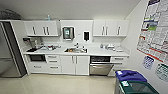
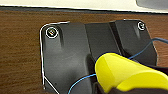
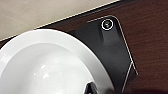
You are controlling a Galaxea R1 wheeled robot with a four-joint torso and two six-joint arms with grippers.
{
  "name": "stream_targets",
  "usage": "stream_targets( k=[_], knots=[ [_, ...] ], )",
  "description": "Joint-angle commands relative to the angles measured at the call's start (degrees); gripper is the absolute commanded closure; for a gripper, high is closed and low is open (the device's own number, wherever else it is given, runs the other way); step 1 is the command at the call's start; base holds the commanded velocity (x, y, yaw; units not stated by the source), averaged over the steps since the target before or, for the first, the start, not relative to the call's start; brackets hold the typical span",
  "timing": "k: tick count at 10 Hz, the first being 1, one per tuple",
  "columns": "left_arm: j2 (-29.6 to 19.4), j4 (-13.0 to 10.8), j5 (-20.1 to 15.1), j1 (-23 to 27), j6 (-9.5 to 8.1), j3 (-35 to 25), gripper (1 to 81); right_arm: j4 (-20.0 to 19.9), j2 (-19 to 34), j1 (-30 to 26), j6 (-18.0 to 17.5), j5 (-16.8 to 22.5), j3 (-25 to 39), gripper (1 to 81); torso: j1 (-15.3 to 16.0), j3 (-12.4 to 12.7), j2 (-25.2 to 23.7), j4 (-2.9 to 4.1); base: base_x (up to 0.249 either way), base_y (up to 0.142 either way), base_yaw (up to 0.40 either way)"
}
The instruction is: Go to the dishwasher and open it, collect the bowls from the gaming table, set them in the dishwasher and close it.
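Head view puts the dishwasher (image 1: 101, 66) ahead-right, door ajar; I drive in squarely, keeping the white bowl (image 3: 47, 67) level. Whether the left gripper is open or closed, I cannot tell.

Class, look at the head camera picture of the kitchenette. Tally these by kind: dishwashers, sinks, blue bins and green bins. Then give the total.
dishwasher: 1
sink: 1
blue bin: 1
green bin: 1
Total: 4
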State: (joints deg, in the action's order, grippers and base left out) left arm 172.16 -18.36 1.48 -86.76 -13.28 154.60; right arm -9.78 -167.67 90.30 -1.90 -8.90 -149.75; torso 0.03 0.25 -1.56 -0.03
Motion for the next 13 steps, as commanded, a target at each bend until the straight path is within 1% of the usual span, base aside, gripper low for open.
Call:
stream_targets(
  k=[1, 6, 9, 11, 13],
  knots=[
    [-0.1, -0.4, -2.6, 2.8, 0.44, 0.1, 81.1, 0.7, 0.5, -2.9, 0.1, 2.8, 0.0, 81.1, 0.0, 0.0, 0.0, 0.0, 0.165, 0.0, 0.0],
    [0.0, -0.4, -2.6, 2.9, 0.44, 0.0, 81.1, 0.5, 0.5, -3.1, 0.0, 2.9, 0.0, 81.1, 0.0, 0.0, 0.0, 0.0, 0.165, 0.0, 0.0],
    [0.0, -0.4, -2.6, 2.9, 0.44, 0.1, 81.1, 0.6, 0.4, -3.1, 0.0, 2.9, -0.2, 81.1, 0.1, 0.0, 0.0, 0.0, 0.0, 0.0, 0.0],
    [0.1, -0.4, -2.6, 2.9, 0.44, 0.0, 81.1, 0.6, 0.5, -3.1, 0.1, 2.9, -0.2, 81.1, 0.0, 0.0, 0.0, 0.0, 0.099, 0.0, 0.0],
    [0.0, -0.4, -2.5, 2.9, 0.44, 0.0, 81.1, 0.6, 0.4, -3.1, 0.0, 2.9, -0.2, 81.1, 0.0, 0.0, -0.1, 0.0, 0.171, 0.0, 0.0]
  ],
)
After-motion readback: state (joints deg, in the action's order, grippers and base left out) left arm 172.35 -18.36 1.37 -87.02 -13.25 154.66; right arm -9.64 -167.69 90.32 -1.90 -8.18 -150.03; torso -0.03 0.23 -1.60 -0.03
